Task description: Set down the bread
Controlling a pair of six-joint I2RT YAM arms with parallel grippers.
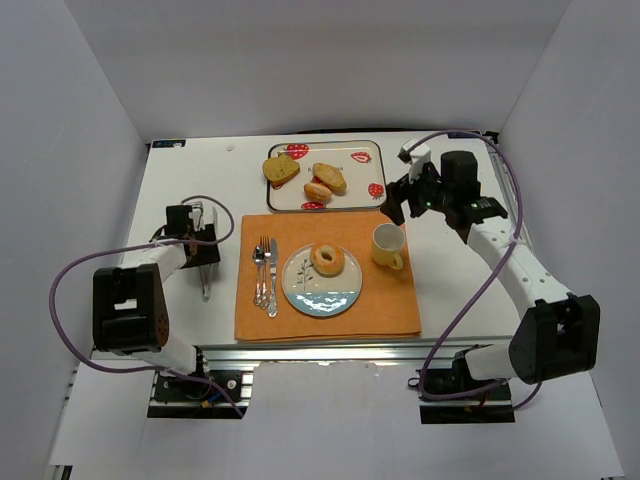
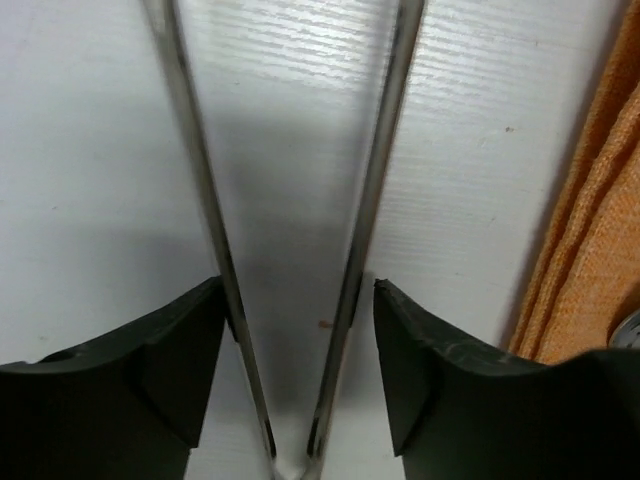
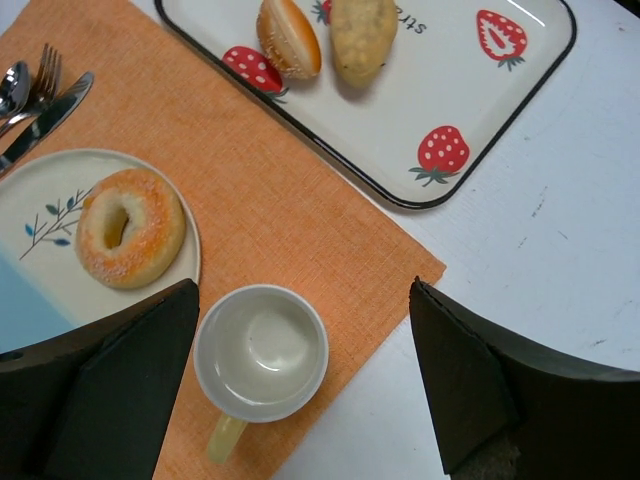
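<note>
Bread (image 1: 327,259), a golden ring with a centre hole, lies flat on a round plate (image 1: 325,298), toward the plate's 12 o'clock edge; the plate rests on an orange placemat (image 1: 385,305) in the middle of the white tabletop (image 1: 200,170); a spoon, fork and knife (image 1: 265,275) lie side by side on the mat at the plate's 9 o'clock; a yellow cup (image 1: 388,245) stands upright and empty at the plate's 2 o'clock, just beside it; at 12 o'clock from the mat sits a strawberry-print tray (image 1: 360,172) carrying a toast slice (image 1: 282,170) and two oval rolls (image 1: 325,183); the right end effector (image 3: 302,295) hovers over the mat's 2 o'clock corner, jaws spread wide and holding nothing, with the cup showing between its fingers in the wrist view; the left end effector (image 2: 298,290) sits low over the tabletop at the mat's 9 o'clock, its fingers parted with both metal arms of a pair of tongs (image 2: 383,150) lying between them; the tongs rest on the tabletop.
</note>
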